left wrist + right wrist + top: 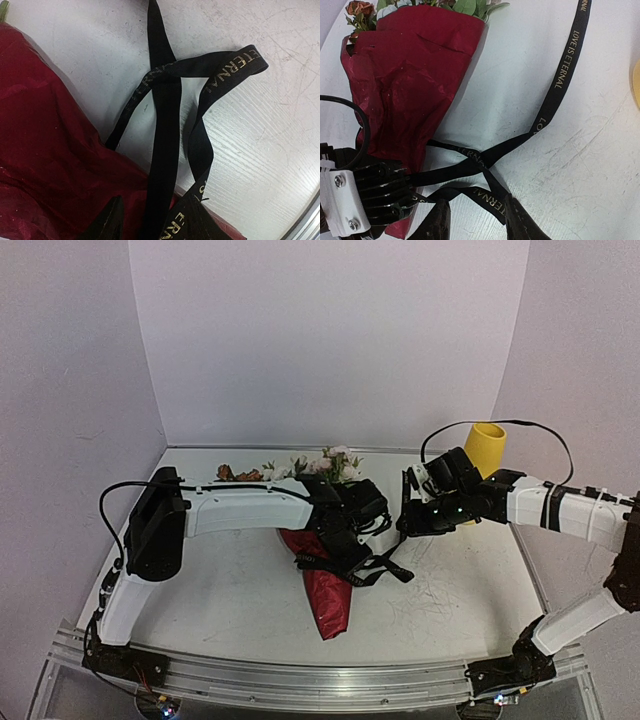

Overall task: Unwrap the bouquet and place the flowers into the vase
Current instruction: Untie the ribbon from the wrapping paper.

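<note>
Top external view: the bouquet (325,608) lies on its side on the white table (450,605). Its dark red wrap tapers toward the arm bases, and the flowers (328,464) fan out at the far end. The stems are inside the wrap.

Black ribbon (555,90), lettered "LOVE IS ETERNAL" in gold: it trails loose over the table on the bouquet's right side, crossing itself just beside the wrap. One end runs away toward the far side. Whether it is knotted around the wrap cannot be told.

Left gripper (352,548): directly above the bouquet's middle, pointing down. In the left wrist view one dark fingertip (113,222) shows over the red wrap, with a ribbon strand beside it. The other shows to the right of the ribbon, so the pincer is apart.

Right gripper (477,220): just to the right of the bouquet, low over the ribbon crossing. Its jaws stand apart with bare table visible between them, and nothing is gripped.

Vase (487,448): mustard yellow, upright, well apart from the bouquet on its right and farther back, partly behind the right arm.
</note>
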Controlling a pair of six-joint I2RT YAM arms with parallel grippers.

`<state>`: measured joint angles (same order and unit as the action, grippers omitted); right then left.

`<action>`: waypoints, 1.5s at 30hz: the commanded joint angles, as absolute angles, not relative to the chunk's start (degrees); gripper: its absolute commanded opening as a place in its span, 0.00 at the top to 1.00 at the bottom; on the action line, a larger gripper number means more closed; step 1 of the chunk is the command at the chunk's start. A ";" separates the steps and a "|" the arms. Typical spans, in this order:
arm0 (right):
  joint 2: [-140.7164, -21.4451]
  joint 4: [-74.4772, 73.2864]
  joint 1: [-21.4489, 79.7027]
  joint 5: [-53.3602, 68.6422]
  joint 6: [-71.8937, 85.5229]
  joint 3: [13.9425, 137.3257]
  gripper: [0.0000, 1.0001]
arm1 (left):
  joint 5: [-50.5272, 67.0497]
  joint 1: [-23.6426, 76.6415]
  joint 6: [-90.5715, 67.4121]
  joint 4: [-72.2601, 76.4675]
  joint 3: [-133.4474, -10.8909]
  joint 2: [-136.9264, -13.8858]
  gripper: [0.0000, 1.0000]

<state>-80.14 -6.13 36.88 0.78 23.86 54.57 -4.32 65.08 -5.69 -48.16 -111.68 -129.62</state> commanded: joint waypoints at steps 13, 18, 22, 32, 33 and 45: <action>-80.42 -7.03 36.61 0.00 23.38 54.89 0.60 | -8.16 66.36 -5.72 -49.80 -111.66 -129.99 0.64; -81.13 -7.03 36.63 0.09 23.36 55.32 0.61 | -8.79 66.36 -5.68 -50.05 -111.19 -130.04 0.74; -81.32 -7.03 36.57 0.17 23.38 55.50 0.61 | -9.49 66.33 -5.72 -50.12 -111.18 -129.67 0.93; -81.30 -7.03 36.57 0.27 23.46 55.37 0.61 | -14.85 66.26 -7.89 -49.99 -113.79 -125.40 1.00; -81.30 -7.03 36.63 0.38 23.45 55.35 0.61 | -14.88 66.25 -7.87 -49.99 -113.99 -125.14 1.00; -80.52 -7.05 36.63 0.79 23.45 54.44 0.61 | -1.23 66.27 -7.26 -50.08 -113.39 -125.73 0.66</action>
<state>-80.68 -6.11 36.88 0.80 23.82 54.57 -6.84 66.06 -7.56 -49.61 -111.44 -128.53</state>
